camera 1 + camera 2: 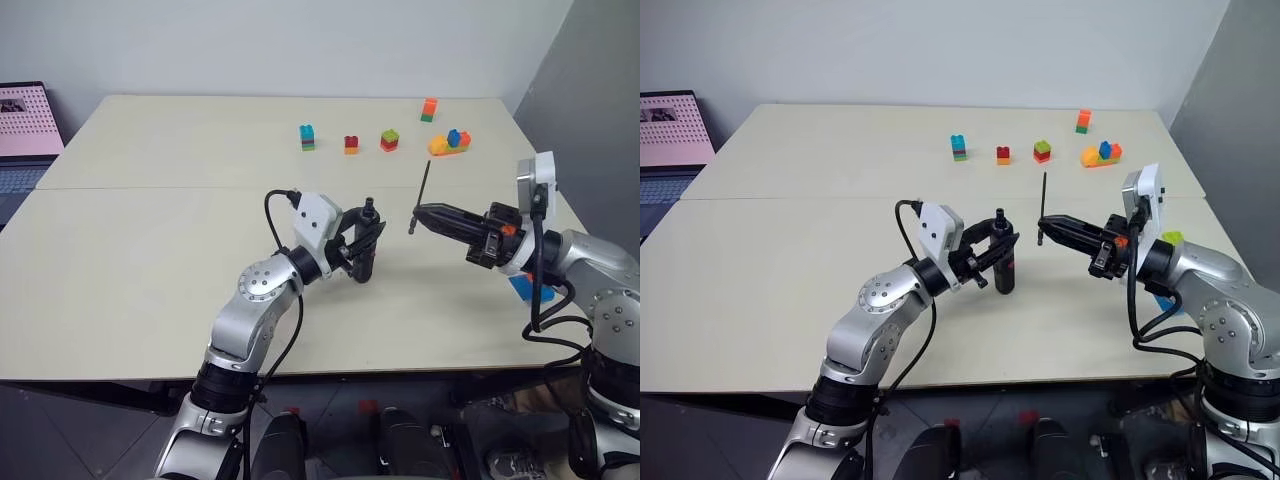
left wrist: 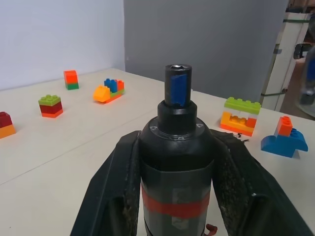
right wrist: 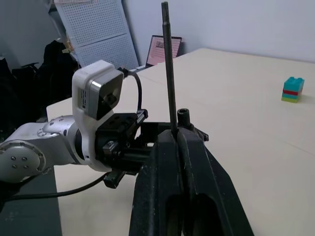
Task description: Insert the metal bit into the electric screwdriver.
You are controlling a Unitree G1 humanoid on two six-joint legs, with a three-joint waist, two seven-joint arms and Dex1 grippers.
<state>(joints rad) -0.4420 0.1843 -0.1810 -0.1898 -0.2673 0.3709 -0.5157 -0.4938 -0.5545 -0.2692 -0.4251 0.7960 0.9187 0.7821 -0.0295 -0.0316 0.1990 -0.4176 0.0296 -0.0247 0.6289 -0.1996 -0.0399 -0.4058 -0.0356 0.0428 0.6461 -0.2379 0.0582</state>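
Observation:
The electric screwdriver (image 1: 364,248) is a black cylinder with a red band (image 2: 176,207). It stands upright over the table's middle, its open socket (image 2: 178,68) at the top. My left gripper (image 1: 366,240) is shut on its body, one finger (image 2: 112,189) on each side. The metal bit (image 1: 421,195) is a thin grey rod, nearly upright. My right gripper (image 1: 420,216) is shut on its lower end. The bit (image 3: 169,64) hangs to the right of the screwdriver's top (image 3: 183,113), a small gap apart.
Several toy bricks stand at the table's back: a teal one (image 1: 307,137), a red one (image 1: 351,144), a green-red one (image 1: 389,140), an orange-blue pile (image 1: 449,142) and an orange one (image 1: 429,109). A blue brick (image 1: 524,290) lies under my right forearm. A laptop (image 1: 25,130) sits far left.

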